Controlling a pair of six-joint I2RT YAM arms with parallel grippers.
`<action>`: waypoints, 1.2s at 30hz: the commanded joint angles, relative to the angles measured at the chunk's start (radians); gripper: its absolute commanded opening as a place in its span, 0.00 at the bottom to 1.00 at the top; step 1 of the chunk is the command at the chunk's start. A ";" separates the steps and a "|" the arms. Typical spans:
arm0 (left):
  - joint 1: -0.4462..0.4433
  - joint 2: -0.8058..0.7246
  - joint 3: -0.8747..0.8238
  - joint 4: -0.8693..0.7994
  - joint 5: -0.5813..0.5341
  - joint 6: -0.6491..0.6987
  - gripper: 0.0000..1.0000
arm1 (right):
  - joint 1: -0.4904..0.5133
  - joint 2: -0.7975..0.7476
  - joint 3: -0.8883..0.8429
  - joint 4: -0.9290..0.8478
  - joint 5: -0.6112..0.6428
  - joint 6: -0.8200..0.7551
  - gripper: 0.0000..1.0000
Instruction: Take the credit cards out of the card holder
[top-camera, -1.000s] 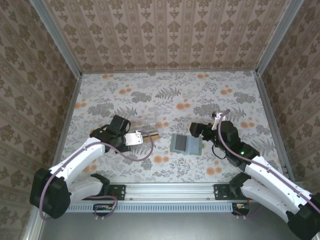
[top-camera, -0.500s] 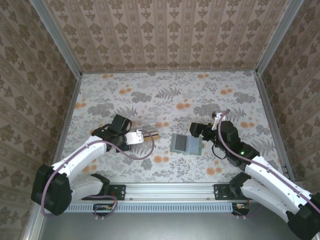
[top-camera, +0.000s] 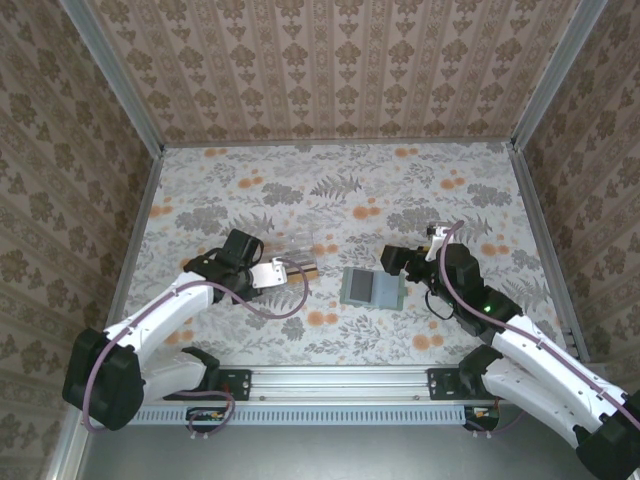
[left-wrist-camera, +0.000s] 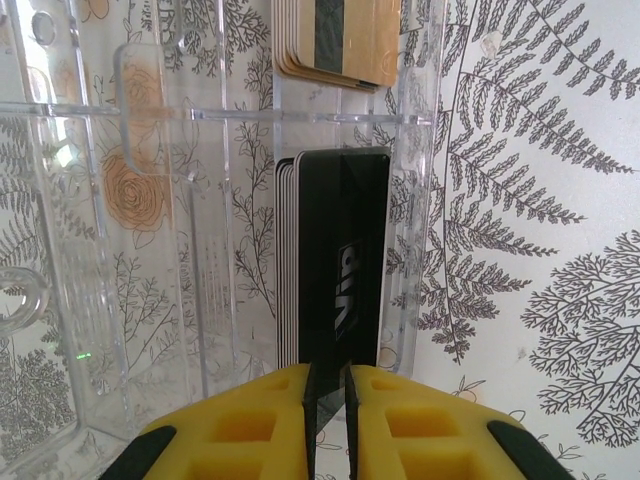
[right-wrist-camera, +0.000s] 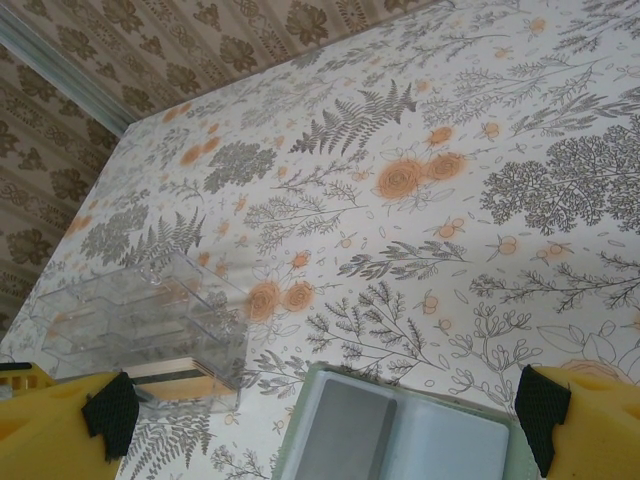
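Against the top view of 1 second ago, almost nothing has shifted. Your left gripper (left-wrist-camera: 327, 375) sits at the clear case (top-camera: 296, 250), left of centre. Your right gripper (top-camera: 397, 258) hangs by the upper right corner of the card holder (top-camera: 372, 287), jaws wide apart and empty.

In the left wrist view the black cards (left-wrist-camera: 338, 270) stand in a case slot at frame centre, their near end between the yellow fingers (left-wrist-camera: 250, 425). A narrow gap shows there, but you cannot tell whether the pads press. The tan-orange cards (left-wrist-camera: 340, 40) lie at the top edge. The holder lies open at centre with its pockets looking empty, so I judge only the release remains.
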 joint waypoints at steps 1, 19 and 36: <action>0.008 0.018 0.001 -0.007 -0.005 -0.011 0.19 | -0.004 -0.017 -0.015 -0.014 0.010 0.011 1.00; 0.001 -0.034 0.063 -0.123 0.148 0.000 0.54 | -0.007 -0.004 -0.021 -0.002 0.001 0.012 1.00; -0.017 0.024 0.008 -0.013 0.026 0.008 0.60 | -0.010 0.021 -0.014 -0.001 -0.018 0.013 1.00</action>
